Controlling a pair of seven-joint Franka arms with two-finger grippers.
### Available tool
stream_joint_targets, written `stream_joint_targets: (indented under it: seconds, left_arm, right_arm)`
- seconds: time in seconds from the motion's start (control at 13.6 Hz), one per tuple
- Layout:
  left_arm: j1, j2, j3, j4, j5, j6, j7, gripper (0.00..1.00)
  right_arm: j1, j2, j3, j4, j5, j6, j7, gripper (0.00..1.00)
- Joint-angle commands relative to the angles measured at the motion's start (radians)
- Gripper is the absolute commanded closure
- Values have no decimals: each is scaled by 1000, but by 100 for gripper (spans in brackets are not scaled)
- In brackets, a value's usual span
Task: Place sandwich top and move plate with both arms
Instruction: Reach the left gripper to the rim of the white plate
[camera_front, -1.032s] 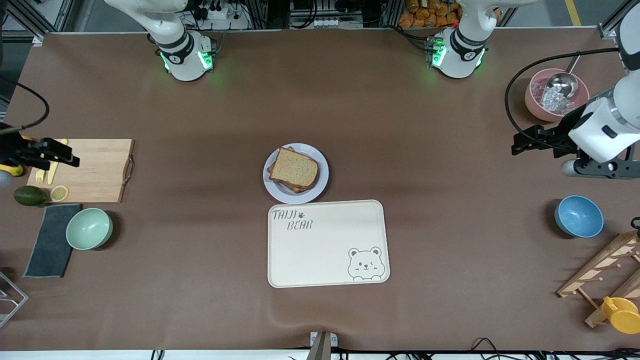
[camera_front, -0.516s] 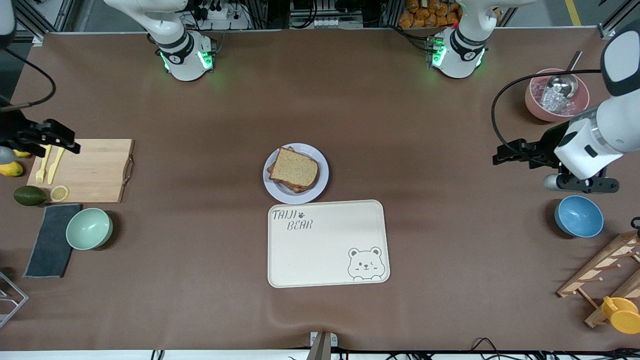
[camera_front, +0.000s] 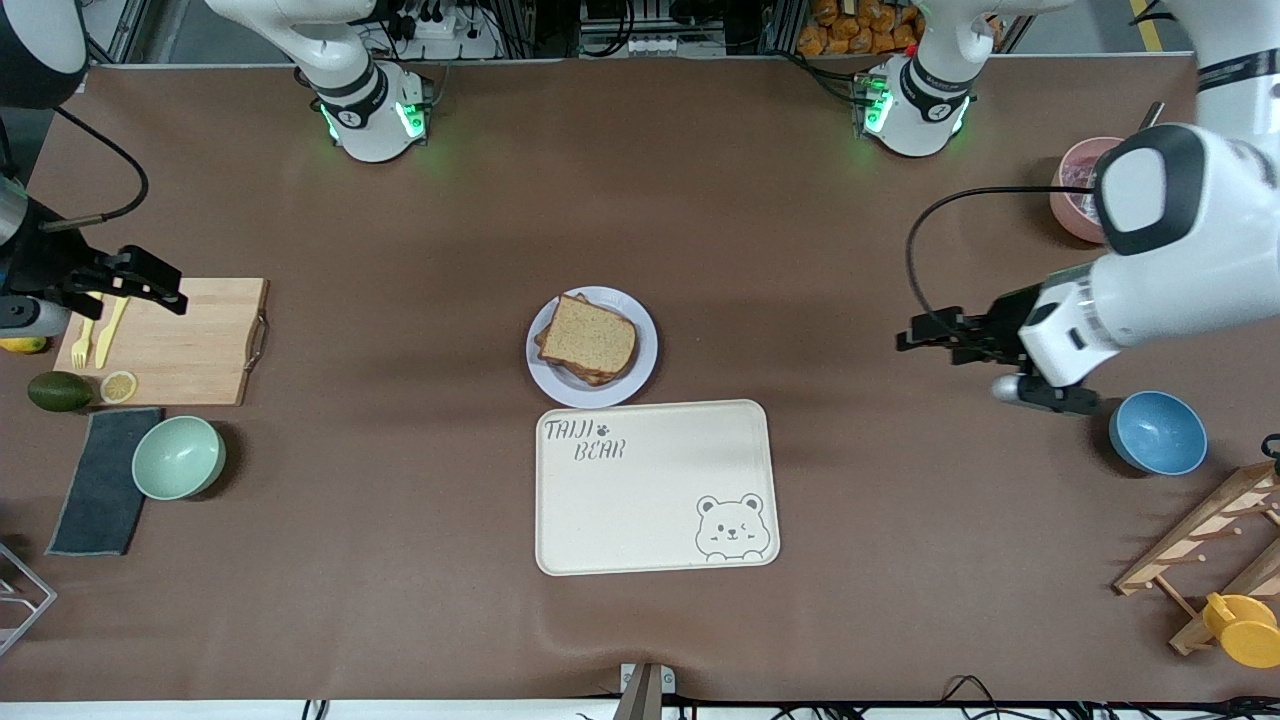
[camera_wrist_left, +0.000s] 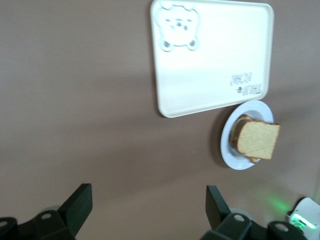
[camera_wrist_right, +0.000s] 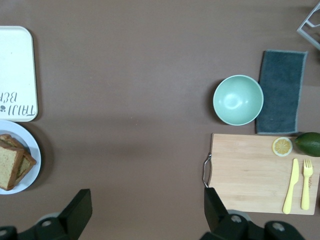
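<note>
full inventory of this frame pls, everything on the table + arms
sandwich top: 1, light brown, on stacked slices on plate
plate: 1, pale lavender-white, table centre
tray: 1, cream, nearer the camera than plate
cutting board: 1, wood, right arm's end
knife and fork: 2, yellow, on board
green bowl: 1
blue bowl: 1
pink bowl: 1, partly hidden
left hand: open, over bare table
right hand: open, over board

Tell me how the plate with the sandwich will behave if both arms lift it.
The plate looks rigid and shallow, so probably hard to grip by its low rim. The sandwich top sits skewed and loose on the stack, so tilting could slide it off. Likely light.
</note>
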Motion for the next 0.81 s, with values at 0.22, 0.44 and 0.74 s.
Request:
stream_joint_targets:
  seconds: [0.22, 0.44, 0.74]
  left_arm:
    - [-9, 87, -75, -63, -179, 111, 130, 0]
    - [-12, 117, -124, -126, -296, 233, 175, 0]
    - [-53, 133, -161, -233, -515, 340, 190, 0]
  right_arm:
    - [-10, -32, -4, 52, -17, -16, 22, 0]
    - [-14, -28, -6, 63, -23, -40, 19, 0]
    - [-8, -22, -1, 60, -55, -38, 20, 0]
